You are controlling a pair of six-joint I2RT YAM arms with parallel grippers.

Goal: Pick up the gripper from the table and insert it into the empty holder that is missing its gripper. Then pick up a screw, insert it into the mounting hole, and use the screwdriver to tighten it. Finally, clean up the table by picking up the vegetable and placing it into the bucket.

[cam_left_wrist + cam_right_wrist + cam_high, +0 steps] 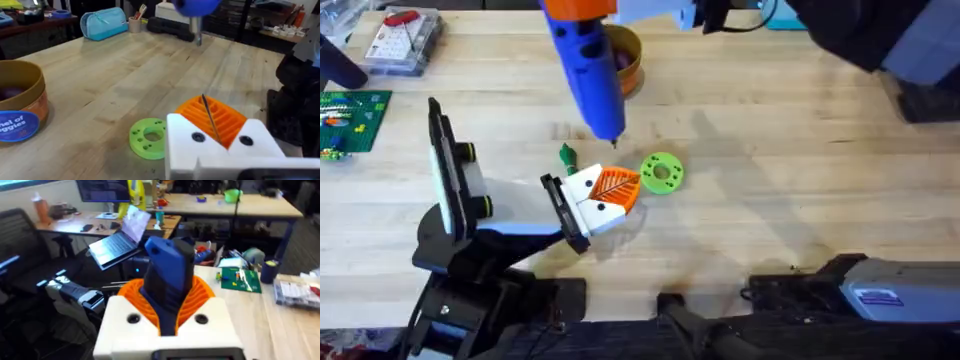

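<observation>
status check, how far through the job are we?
Done: the holder step can't be confirmed from these views. In hand: right gripper shut on the screwdriver, tip raised near the green disc; left gripper pinches a thin dark pin, possibly the screw. Left: tightening; the vegetable lies on the table, not in the bucket.

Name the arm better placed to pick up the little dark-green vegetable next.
Left. The left gripper sits low over the table, right beside the vegetable. The right gripper is shut on the screwdriver and would probably have to put it down first.
</observation>
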